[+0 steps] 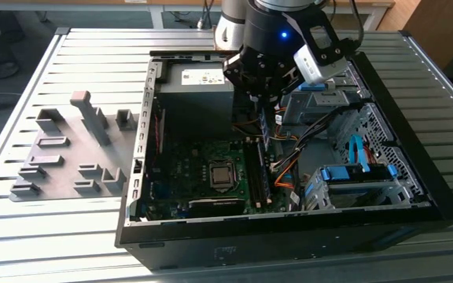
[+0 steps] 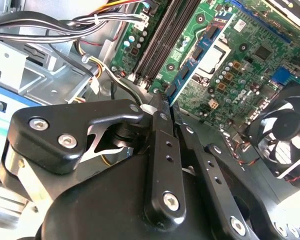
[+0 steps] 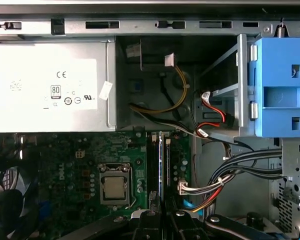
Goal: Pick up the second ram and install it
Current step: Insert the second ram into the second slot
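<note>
One pincer (image 1: pixel 263 101): fingers closed on second ram (image 1: pixel 263 127), held edge-down.
Ram position: inside open computer case (image 1: pixel 415 206), above motherboard (image 1: pixel 203 171) memory slots (image 3: pixel 160 165), not seated.

light: daylight, bright | shadow: deep inside case (image 1: pixel 203 118) | focus: sharp

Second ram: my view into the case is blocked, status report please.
End effector shut on second ram. Ram on edge over memory slots. Cable bundle close beside.
</note>
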Motion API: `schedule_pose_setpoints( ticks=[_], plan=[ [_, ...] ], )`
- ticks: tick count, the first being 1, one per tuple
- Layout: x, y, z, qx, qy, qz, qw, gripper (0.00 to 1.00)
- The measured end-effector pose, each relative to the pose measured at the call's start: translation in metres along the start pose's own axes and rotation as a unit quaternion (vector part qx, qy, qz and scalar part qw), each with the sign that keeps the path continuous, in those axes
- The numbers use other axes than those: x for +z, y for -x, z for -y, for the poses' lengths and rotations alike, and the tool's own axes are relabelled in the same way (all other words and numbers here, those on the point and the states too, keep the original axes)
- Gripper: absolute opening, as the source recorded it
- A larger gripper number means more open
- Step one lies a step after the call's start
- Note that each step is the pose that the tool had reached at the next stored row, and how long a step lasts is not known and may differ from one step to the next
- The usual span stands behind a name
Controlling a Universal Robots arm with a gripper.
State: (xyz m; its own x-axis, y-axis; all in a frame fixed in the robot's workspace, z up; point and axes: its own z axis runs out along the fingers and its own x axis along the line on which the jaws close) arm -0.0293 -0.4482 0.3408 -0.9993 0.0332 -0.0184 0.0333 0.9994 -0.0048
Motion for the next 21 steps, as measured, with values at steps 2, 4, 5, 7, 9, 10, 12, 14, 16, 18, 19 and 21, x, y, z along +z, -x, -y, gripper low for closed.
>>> schedule_pose_setpoints(
  ticks=[2, 4, 5, 7, 9, 10, 12, 14, 16, 18, 19, 21],
  plan=[
    [0.0020, 0.0002, 0.0000, 0.000, 0.0001, 0.0000, 1.0000, 0.14],
    [0.0050, 0.0003, 0.0000, 0.000, 0.0000, 0.0000, 1.0000, 0.14],
    [0.0068, 0.0003, 0.0000, -0.001, 0.0000, -0.0001, 1.0000, 0.14],
    [0.0103, 0.0003, 0.0000, -0.003, 0.0001, 0.0000, 1.0000, 0.14],
    [0.0116, 0.0003, -0.0001, -0.004, 0.0001, 0.0000, 1.0000, 0.14],
    [0.0115, 0.0003, -0.0001, -0.004, 0.0001, 0.0000, 1.0000, 0.14],
    [0.0116, 0.0003, -0.0001, -0.004, 0.0000, 0.0000, 1.0000, 0.14],
    [0.0116, 0.0003, 0.0000, -0.004, -0.0001, 0.0000, 1.0000, 0.14],
    [0.0116, 0.0003, -0.0001, -0.004, -0.0001, 0.0000, 1.0000, 0.14],
    [0.0116, 0.0003, 0.0000, -0.004, -0.0001, 0.0000, 1.0000, 0.14],
    [0.0116, 0.0003, -0.0001, -0.004, -0.0001, 0.0000, 1.0000, 0.14],
    [0.0116, 0.0003, -0.0001, -0.004, -0.0001, 0.0000, 1.0000, 0.14]
  ],
)
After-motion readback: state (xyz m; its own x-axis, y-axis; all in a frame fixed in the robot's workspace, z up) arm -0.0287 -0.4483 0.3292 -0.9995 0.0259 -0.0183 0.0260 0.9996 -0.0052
